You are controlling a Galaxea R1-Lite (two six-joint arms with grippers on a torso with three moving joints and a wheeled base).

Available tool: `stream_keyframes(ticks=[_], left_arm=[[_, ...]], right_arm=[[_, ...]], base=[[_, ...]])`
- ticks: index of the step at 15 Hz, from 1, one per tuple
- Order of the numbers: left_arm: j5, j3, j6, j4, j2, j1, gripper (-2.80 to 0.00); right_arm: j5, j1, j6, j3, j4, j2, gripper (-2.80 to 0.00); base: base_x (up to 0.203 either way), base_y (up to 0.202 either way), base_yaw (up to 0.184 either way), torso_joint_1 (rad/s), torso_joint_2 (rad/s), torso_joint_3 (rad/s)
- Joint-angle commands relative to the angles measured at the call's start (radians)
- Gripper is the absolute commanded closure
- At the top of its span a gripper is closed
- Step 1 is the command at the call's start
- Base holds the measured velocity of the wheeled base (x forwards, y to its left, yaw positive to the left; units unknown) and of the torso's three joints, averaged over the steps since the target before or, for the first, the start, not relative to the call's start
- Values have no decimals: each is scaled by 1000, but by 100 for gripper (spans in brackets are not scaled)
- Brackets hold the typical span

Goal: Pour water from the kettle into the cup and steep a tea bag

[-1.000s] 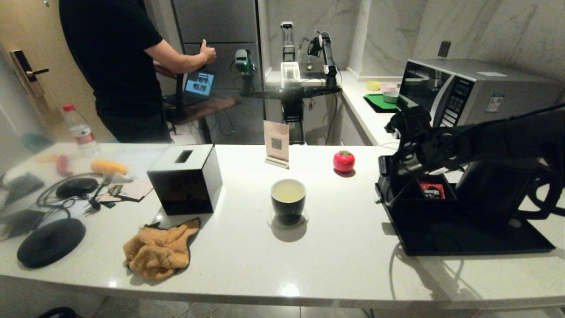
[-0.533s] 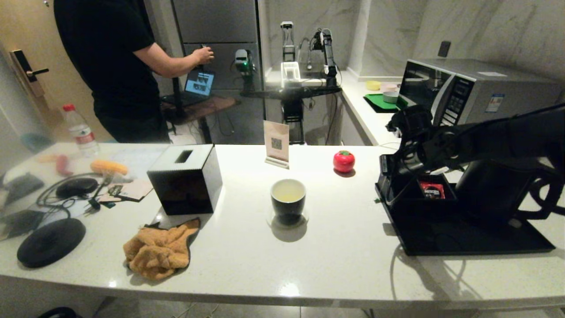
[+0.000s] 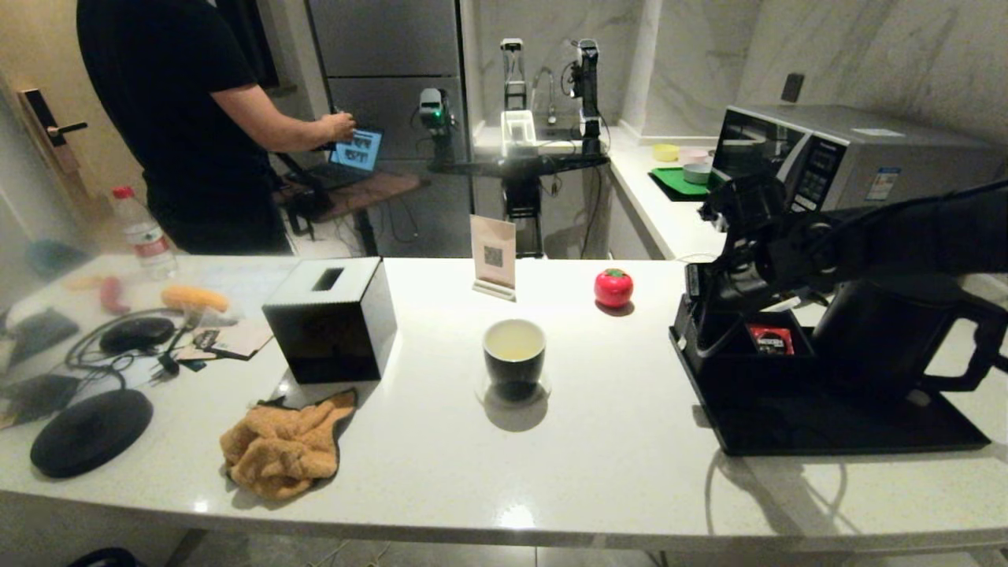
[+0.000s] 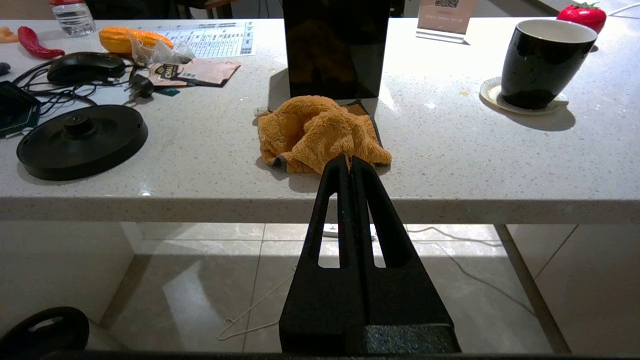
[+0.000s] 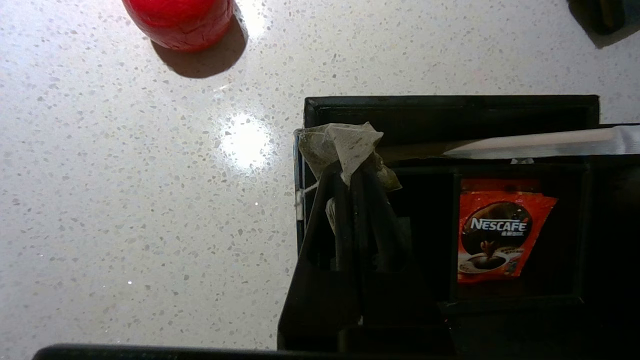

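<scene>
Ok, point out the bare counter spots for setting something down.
Free: between the cup and black tray, and along the front edge before both. Crowded: the far left, around the kettle base, cables and orange cloth.

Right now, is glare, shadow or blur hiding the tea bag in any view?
Right wrist view: the tea bag is sharp and lit in the shut right gripper; the glare spot lies beside it on the counter. Head view: the dark arm and compartment box hide it. Left wrist view: not in frame.
</scene>
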Motion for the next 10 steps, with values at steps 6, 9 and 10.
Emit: stream_keyframes(ticks=[6,9,10], left_arm=[[0,0,-1,0,0,0,0],[0,0,-1,0,0,0,0],[0,0,-1,0,0,0,0]], right_arm=[[-2,23,4,53,-6,-97,0],[-3,37,14,117,-64,-141,0],[-9,43,14,134,-77,-157,0]], base=[[0,0,0,0,0,0],[0,0,0,0,0,0],[0,0,0,0,0,0]])
